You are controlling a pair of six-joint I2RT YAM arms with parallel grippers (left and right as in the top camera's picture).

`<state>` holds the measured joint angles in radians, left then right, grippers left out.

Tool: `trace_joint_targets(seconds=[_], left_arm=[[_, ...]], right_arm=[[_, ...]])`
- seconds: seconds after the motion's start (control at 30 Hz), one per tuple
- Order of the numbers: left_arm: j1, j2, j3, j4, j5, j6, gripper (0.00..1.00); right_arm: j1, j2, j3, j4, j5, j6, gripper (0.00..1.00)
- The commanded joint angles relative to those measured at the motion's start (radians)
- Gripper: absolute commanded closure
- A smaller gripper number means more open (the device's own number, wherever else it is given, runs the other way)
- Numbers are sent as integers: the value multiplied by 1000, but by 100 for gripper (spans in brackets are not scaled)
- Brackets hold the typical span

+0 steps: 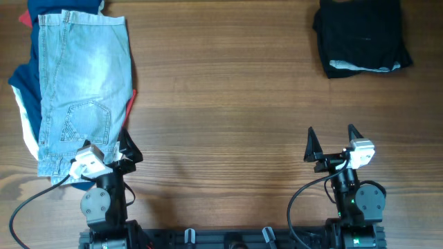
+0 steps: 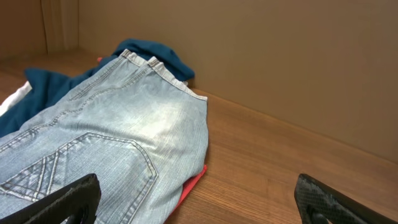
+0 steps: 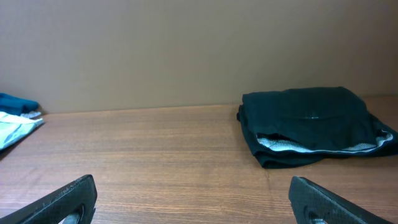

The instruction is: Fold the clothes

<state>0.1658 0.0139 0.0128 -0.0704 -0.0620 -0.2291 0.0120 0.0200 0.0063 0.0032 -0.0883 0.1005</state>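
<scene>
Overhead, the pale denim shorts (image 1: 83, 90) lie flat on the left side of the wooden table (image 1: 221, 104). Their waistband is toward the robot and their leg hems are at the far edge. They rest on top of a navy garment (image 1: 21, 86), whose blue, white and red edges stick out around them.

The left gripper (image 1: 107, 149) sits right at the near right corner of the shorts, by the waistband above the stitched back pocket. Its jaws are spread wide and hold nothing. In the left wrist view, one finger (image 2: 62, 202) is over the denim (image 2: 118, 143) and the other is over bare wood. A strip of red fabric (image 2: 194, 182) shows between them at the edge of the shorts. The finger over the cloth does not touch it.

The black garments (image 1: 361, 38) lie as a folded stack at the far right of the table, with a pale layer visible along the near edge. The right gripper (image 1: 332, 135) is well apart from that stack, close to the robot's base, with bare wood between them. Its jaws are also fully spread and empty. In the right wrist view the stack (image 3: 311, 124) lies ahead and to the right of the fingers (image 3: 62, 199).
</scene>
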Motion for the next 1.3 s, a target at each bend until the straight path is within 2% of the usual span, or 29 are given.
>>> trace_joint_targets(seconds=[0.0, 0.23, 0.37, 0.53, 0.63, 0.77, 0.9, 1.03, 1.27], left_arm=[[8, -8, -7, 5, 1, 13, 0], [8, -8, -7, 4, 2, 13, 0], [8, -8, -7, 8, 31, 13, 0], [8, -8, -7, 20, 169, -56, 0], [8, -8, -7, 73, 274, -71, 0], [8, -6, 18, 104, 290, -71, 0], [8, 35, 93, 77, 290, -70, 0], [8, 146, 208, 24, 293, -69, 0], [8, 436, 473, -117, 316, -63, 0]], right_arm=[[-4, -11, -1, 11, 26, 3, 0], [-4, -11, -1, 6, 103, 3, 0], [-4, -11, -1, 38, 214, 7, 0], [-4, -11, -1, 159, 231, 8, 0], [-4, -11, 0, 312, 262, 6, 0], [-4, 5, 29, 369, 245, 7, 0], [-4, 95, 91, 388, 169, 1, 0], [-4, 245, 183, 419, 101, -83, 0], [-4, 668, 499, 375, -60, -127, 0]])
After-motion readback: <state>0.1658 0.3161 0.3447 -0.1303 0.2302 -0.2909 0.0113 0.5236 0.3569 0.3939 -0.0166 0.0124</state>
